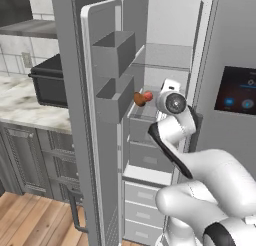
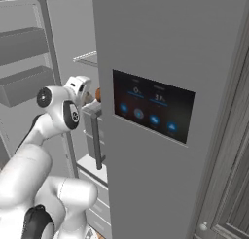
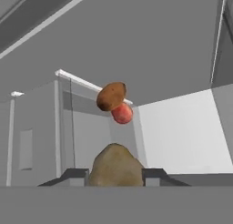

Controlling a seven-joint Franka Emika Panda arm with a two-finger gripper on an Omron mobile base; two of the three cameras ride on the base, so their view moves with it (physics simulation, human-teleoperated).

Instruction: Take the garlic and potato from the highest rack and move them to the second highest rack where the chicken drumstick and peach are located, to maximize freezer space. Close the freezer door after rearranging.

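Potato (image 3: 116, 166) sat between the two dark fingertips (image 3: 75, 175) of the gripper (image 3: 115, 176), jaws narrowed against its sides (gripped, apparently), inside the freezer, with drumstick (image 3: 110, 96) and peach (image 3: 122, 113) farther back.

Freezer rack (image 1: 150, 107), second from top: chicken drumstick (image 3: 111, 96) and peach (image 3: 122, 114) lying on it, touching each other.

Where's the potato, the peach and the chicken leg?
Potato (image 3: 116, 166), hand view, its front, between the finger tips.
Peach (image 3: 122, 114), hand view, its red middle.
Drumstick (image 3: 110, 95), hand view, its brown middle.
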